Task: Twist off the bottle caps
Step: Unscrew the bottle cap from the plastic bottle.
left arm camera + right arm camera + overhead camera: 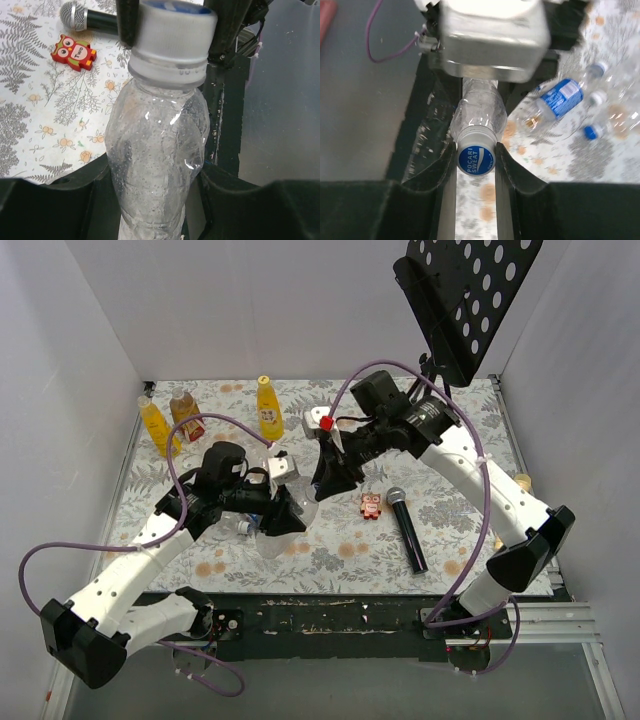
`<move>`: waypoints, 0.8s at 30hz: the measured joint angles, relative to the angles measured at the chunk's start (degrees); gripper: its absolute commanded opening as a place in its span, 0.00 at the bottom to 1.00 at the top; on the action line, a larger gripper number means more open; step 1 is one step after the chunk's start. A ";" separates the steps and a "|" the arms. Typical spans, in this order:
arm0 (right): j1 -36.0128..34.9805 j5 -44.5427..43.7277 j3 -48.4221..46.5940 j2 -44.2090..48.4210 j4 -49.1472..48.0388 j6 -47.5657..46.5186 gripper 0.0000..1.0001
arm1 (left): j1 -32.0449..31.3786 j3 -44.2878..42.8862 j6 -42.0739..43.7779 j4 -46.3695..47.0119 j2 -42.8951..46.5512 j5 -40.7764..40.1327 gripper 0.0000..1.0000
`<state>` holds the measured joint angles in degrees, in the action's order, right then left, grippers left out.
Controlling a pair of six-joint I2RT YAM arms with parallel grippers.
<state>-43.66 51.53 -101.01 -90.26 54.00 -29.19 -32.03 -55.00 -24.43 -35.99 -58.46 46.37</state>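
Cap between right fingers (bottle base cut off, left wrist).

Blue-topped white cap, clear bottle, 2 yellow bottles, red owl, grey-fern, orange-flower tablecloth.

Bright, even overhead light; soft shadows on the table. Left wrist view: white glints on the clear bottle, its cap blurred. Right wrist view: blue-labelled bottle out of focus.
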 measured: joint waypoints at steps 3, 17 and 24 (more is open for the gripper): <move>-1.88 0.28 -5.35 -1.77 8.90 -19.21 0.01 | -0.02 0.17 0.63 0.81 0.70 0.90 0.00; -8.50 -10.19 0.83 3.69 6.43 -39.19 0.77 | -0.31 1.18 2.01 -1.14 0.87 2.91 0.00; -2.89 -6.27 3.56 6.99 -2.99 -19.50 0.82 | -0.07 1.38 0.76 -0.76 0.92 2.38 0.00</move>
<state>-46.54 45.25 -97.45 -83.26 51.00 -48.69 -32.10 -53.63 -23.66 -36.75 -57.54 48.75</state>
